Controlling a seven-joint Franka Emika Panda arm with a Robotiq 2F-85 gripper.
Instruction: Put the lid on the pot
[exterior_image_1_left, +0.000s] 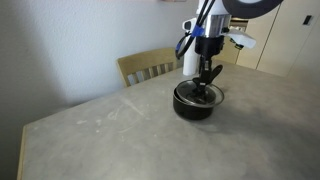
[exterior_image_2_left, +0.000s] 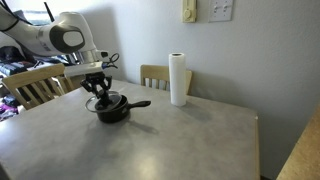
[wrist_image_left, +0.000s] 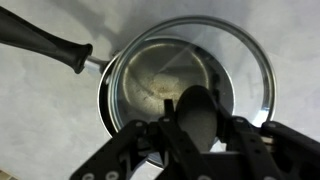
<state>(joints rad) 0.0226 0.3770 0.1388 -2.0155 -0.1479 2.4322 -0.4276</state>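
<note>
The black pot (exterior_image_1_left: 193, 106) stands on the table with its long handle (wrist_image_left: 45, 40) angled out; it shows in both exterior views (exterior_image_2_left: 112, 112). My gripper (wrist_image_left: 200, 125) is directly over the pot and shut on the dark knob (wrist_image_left: 198, 108) of the clear glass lid (wrist_image_left: 262, 75). The lid is tilted, at or just above the pot's rim (wrist_image_left: 104, 95), and sits a little off-centre. I cannot tell whether lid and rim touch. The gripper also shows in both exterior views (exterior_image_1_left: 208, 80) (exterior_image_2_left: 100, 93).
A tall white paper-towel roll (exterior_image_2_left: 178, 79) stands behind the pot. Wooden chairs (exterior_image_1_left: 150, 66) (exterior_image_2_left: 35, 86) stand at the table's edges. The grey tabletop (exterior_image_1_left: 110, 135) spreads out in front of the pot. A wall with light switches (exterior_image_2_left: 205, 11) is behind.
</note>
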